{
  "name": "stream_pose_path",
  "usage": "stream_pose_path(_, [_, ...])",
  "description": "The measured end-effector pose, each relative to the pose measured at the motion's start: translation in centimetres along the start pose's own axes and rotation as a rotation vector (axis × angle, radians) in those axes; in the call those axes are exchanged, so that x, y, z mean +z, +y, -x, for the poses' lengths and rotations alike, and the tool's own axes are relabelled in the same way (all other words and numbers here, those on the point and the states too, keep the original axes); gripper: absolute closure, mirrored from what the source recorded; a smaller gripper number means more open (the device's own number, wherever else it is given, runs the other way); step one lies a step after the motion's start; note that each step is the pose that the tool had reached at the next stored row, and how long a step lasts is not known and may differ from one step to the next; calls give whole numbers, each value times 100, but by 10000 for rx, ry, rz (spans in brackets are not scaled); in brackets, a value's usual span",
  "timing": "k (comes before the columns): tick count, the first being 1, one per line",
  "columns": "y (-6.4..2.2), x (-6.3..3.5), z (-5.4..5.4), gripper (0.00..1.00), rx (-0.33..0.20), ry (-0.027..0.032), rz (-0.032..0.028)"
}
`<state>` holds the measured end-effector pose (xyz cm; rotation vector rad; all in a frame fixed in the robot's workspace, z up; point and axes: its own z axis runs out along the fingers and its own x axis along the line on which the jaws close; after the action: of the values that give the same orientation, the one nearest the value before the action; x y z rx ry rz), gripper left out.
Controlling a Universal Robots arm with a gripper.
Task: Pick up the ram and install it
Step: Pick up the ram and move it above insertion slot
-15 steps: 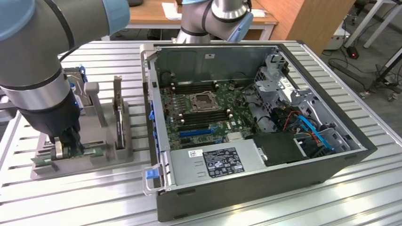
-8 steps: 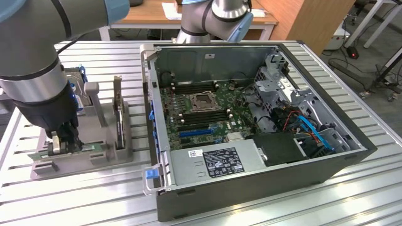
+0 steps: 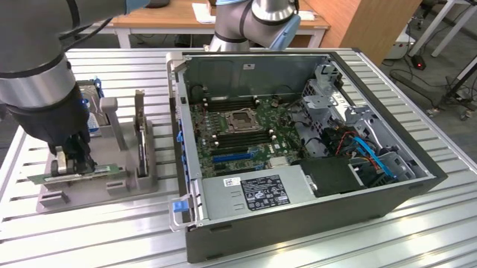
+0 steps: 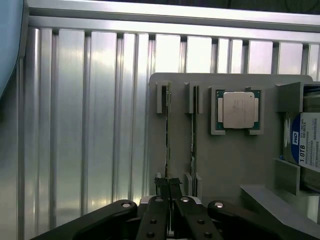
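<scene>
The gripper (image 3: 75,166) stands over the grey holder (image 3: 86,192), its jaws drawn narrow and pinched on the ram (image 3: 100,170), which hangs on edge above the empty slot along one edge of the holder; the exterior view shows the open computer case (image 3: 298,139) just beside the holder; the wrist view shows a second stick (image 4: 192,125) in the next slot, a processor (image 4: 239,110) in the holder's recess and a blue-labelled hard drive (image 4: 306,142) beyond it
</scene>
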<state>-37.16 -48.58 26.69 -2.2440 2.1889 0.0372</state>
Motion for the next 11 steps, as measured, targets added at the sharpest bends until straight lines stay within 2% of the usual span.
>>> stream_pose_path(11, [-7,-311,6,89,-1,0,1])
